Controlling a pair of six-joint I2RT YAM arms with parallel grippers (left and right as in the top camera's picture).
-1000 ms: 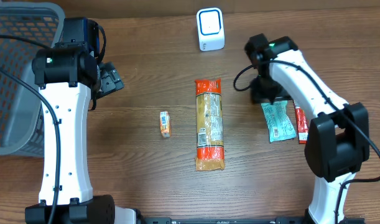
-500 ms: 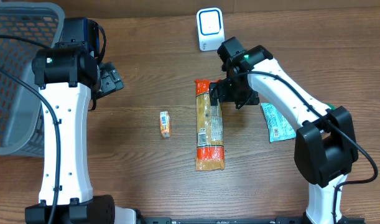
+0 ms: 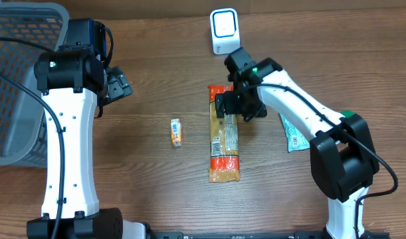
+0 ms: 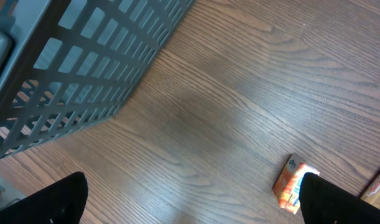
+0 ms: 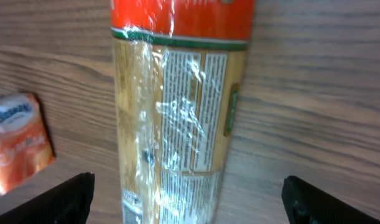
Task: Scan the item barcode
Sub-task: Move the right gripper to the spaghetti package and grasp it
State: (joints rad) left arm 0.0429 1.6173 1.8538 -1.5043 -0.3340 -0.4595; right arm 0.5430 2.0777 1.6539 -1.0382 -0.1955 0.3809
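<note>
The thing to scan is, in my judgement, the long packet (image 3: 224, 133), which lies flat in the middle of the surface. Its long axis runs from its near end, on the robot's side, straight away to its far red end, and the white scanner (image 3: 224, 32) stands a little beyond that far end. The right pincer (image 3: 230, 107) hangs directly over the far part of the long packet, so the packet is below it and not to one side. In the right wrist view the two dark fingers (image 5: 62, 200) stand wide apart, one on each side of the packet's narrow width, and its long axis crosses the line between them. Nothing is held between them. The left pincer (image 3: 117, 86) is also fully open and empty. It is well apart from the long packet, on its left, close to the grey basket (image 3: 16, 79), with a small orange packet (image 3: 177, 132) lying between. So the right arm is clearly the nearer one. I judge that the coming move is a straight descent and a closing across the narrow width.
</note>
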